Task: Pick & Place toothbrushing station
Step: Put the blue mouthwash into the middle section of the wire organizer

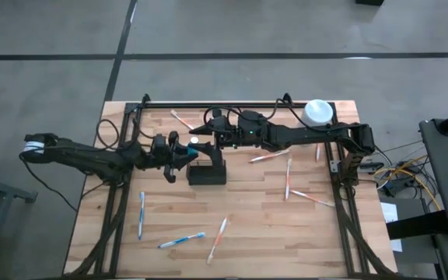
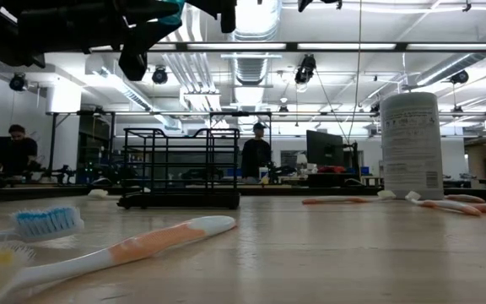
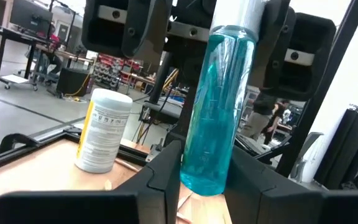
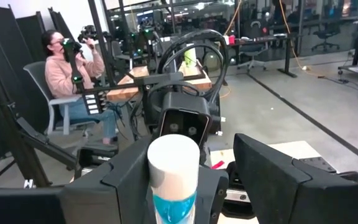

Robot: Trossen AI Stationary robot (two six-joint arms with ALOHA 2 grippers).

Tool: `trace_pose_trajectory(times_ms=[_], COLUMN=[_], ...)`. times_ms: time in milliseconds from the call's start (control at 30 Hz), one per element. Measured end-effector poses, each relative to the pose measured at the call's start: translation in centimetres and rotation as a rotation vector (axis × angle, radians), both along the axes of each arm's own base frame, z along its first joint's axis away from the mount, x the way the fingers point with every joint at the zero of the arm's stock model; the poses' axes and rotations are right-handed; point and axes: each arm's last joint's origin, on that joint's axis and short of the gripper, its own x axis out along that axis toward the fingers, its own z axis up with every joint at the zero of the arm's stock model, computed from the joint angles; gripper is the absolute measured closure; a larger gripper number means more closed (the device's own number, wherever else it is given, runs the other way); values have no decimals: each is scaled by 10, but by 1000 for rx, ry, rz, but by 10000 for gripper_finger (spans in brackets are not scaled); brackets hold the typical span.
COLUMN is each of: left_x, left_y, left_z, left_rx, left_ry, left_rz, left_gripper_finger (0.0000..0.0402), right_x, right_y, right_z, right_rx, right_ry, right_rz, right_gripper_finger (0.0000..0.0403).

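Near the table's front edge lie three toothbrushes (image 1: 181, 240); five more are scattered to the right and behind. At mid-table sits one black mesh basket (image 1: 207, 173). Just above it the left gripper (image 1: 183, 155) clamps a teal tube (image 3: 218, 106), the right gripper (image 1: 208, 138) spread around its white cap. One white-topped canister (image 1: 318, 112) stands at the far right corner

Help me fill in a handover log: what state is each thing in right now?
blue tube: cap on, held above the table.
left end effector: shut on the blue tube.
right end effector: open, a finger on either side of the tube's cap.
basket: standing on the table.
canister: upright, lid on.
toothbrushes: lying flat, scattered on the table.
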Motion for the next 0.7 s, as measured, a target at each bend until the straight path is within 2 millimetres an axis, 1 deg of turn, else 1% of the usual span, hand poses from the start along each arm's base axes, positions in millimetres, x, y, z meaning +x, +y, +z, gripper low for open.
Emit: trace_pose_trajectory(times_ms=[133,233,567,700], left_x=[0,0,0,0], left_y=[0,0,0,0], left_z=[0,0,0,0], left_rx=[5,11,9,12], left_ry=[-4,-4,-3,-5], left_rz=[2,4,10,11], left_gripper_finger=[303,303,303,303], right_x=[0,0,0,0], right_y=[0,0,1,1], right_z=[0,0,0,1], right_rx=[0,-1,-25,-26], right_ry=[3,3,-1,-6], right_rz=[0,0,4,4], right_gripper_finger=[186,198,290,311])
